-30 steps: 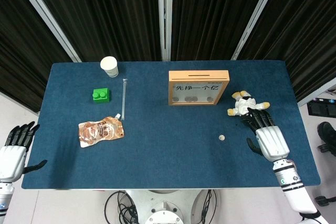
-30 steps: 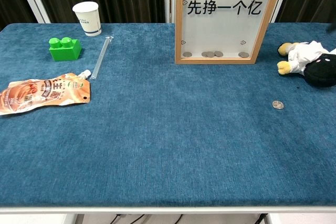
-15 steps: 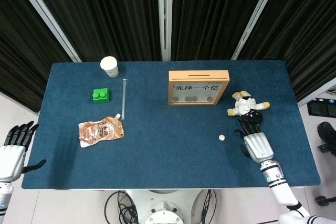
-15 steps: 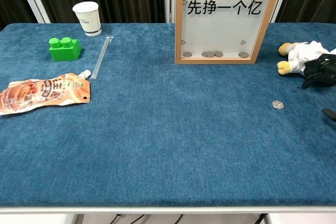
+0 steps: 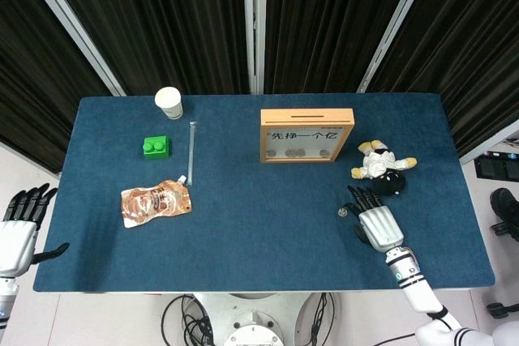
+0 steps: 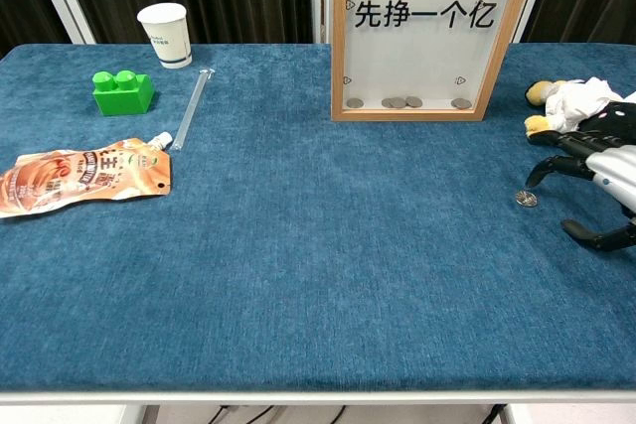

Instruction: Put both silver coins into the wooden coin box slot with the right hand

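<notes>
Reaching for the coin: we have our right hand (image 6: 594, 168) low over the cloth with its fingers spread and holding nothing; its dark fingertips (image 6: 534, 177) sit just beside the silver coin (image 6: 526, 199), which lies flat on the blue table (image 5: 259, 232), in front of and right of the wooden coin box (image 5: 307, 134).
Second coin: we can make out only this one loose coin on the cloth; where the other one is, we cannot tell.
Doing the pick well: we judge a flat coin on soft cloth will be hard to lift, so we should bring thumb and one finger down on opposite edges and tip it up, not press it into the nap.
Watch-out: the plush toy (image 5: 379, 164) lies just behind our hand, so we should keep the wrist from sweeping back into it.
Carry: the slot (image 5: 308, 117) is a thin dark line on the box's top edge, so the coin would need turning edge-on and lining up along it.
Left hand: our left hand (image 5: 18, 231) hangs off the table's left edge, fingers apart, holding nothing.
Coin box contents: several coins (image 6: 399, 102) already rest along the bottom behind the clear front.
Paper cup (image 6: 166, 35): upright at the far left; what is inside is hidden.
Pouch (image 6: 81, 178): lying flat near the left edge.
</notes>
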Available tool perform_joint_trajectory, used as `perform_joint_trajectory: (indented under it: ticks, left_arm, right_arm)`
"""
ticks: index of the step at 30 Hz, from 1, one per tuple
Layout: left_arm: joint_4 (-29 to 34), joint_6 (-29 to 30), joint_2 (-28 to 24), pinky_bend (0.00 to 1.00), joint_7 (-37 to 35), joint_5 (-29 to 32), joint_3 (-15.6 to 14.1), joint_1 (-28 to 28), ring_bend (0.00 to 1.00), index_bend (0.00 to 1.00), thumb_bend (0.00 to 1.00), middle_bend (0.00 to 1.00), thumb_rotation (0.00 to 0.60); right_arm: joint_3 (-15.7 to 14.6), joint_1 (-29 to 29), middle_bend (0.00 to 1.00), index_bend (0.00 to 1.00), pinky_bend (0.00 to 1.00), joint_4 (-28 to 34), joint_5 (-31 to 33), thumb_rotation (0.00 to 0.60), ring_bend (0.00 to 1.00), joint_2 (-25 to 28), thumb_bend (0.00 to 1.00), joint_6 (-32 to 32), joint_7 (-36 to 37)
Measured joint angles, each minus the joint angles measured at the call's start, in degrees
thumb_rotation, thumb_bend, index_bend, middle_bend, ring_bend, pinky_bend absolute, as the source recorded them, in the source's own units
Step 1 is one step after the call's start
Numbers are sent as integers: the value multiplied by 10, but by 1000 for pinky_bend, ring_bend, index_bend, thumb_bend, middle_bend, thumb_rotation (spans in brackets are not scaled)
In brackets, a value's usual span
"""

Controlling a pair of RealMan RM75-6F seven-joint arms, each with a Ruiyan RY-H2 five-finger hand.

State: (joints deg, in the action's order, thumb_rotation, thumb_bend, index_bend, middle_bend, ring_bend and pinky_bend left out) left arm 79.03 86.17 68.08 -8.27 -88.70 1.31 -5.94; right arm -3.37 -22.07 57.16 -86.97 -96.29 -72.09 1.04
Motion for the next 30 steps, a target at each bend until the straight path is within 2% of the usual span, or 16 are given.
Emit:
perform_joint_trajectory:
  ticks: [8,19,30]
  left_arm:
    - [-7,-2,1,0,-7,2,0,0,0,48,23,7,600]
    - [-16,-6,4,0,-14,4,0,-1,0,48,23,8,600]
    - [-19,-7,4,0,-18,5,0,-1,0,48,23,8,600]
  right_arm:
    - [13,-2,19,307,0,-10,-4,600,0,-13,350,4,-9]
    - [24,-4,39,419,0,-28,-9,600,0,-30,352,8,-4]
    - [32,-3,40,416,0,-28,-8,600,0,-31,352,11,-4]
